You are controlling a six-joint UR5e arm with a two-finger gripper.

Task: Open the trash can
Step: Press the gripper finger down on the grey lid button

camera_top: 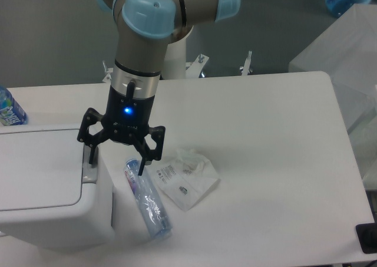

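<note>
No writing could be read anywhere: the crumpled clear plastic wrapper [184, 177] carried a white label with print too small to make out, and the blue-labelled bottle [10, 109] at the left edge showed only blurred lettering. The crushed plastic bottle [147, 200] lying on the table [265, 149] had a blue, white and pink label, also illegible.

The gripper [115, 159] hung with its 2 black fingers spread wide and held nothing. One finger [92, 152] sat over the grey latch tab [89, 171] on the right rim of the trash can [50, 190]; whether it touched the tab could not be told. The other finger pointed down just above the top end of the crushed bottle. A blue light [127, 109] glowed on the gripper's black body.

The trash can stood at the table's lower left corner, a boxy white plastic bin with rounded corners, its flat smooth lid [38, 167] closed. The arm had grey metal segments with pale blue caps. The table was matte white with rounded corners.
</note>
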